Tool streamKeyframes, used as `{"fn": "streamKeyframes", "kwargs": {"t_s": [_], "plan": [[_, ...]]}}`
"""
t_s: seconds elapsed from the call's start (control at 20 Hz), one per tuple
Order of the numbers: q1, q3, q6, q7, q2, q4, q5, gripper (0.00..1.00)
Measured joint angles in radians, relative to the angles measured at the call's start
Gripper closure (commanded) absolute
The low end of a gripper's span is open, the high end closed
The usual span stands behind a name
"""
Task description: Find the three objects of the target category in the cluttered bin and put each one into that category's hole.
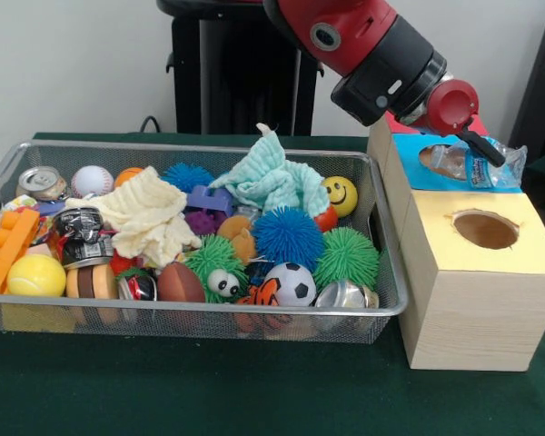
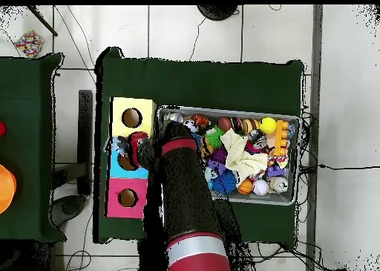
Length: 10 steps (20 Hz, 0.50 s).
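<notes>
My gripper [image 1: 480, 151] hangs over the blue box [image 1: 412, 169], second in the row of boxes to the right of the bin. It is shut on a crumpled clear plastic bottle [image 1: 472, 167] with a blue label, which lies across that box's hole. In the overhead view the gripper [image 2: 133, 146] sits at the blue box [image 2: 119, 171] and hides only part of the box. The wire bin [image 1: 209, 148] holds several mixed items. Among them are a drinks can [image 1: 44, 182], a crushed dark can [image 1: 77, 223] and a silver can [image 1: 345, 293].
A yellow box [image 1: 490, 272] with a round hole [image 1: 486, 229] stands nearest the camera. In the overhead view, a pink box [image 2: 128, 198] follows the blue one. A cream cloth [image 1: 150, 218] and a mint cloth [image 1: 272, 177] cover part of the bin's balls and toys.
</notes>
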Motion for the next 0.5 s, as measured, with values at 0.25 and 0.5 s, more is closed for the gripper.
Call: {"fn": "streamKeyframes", "kwargs": {"t_s": [0.25, 0.5], "plan": [[0.048, -0.05, -0.021, 0.062, 0.012, -0.038, -0.028, 1.0], [0.113, -0.118, -0.037, 0.16, 0.033, -0.093, -0.062, 1.0]]}}
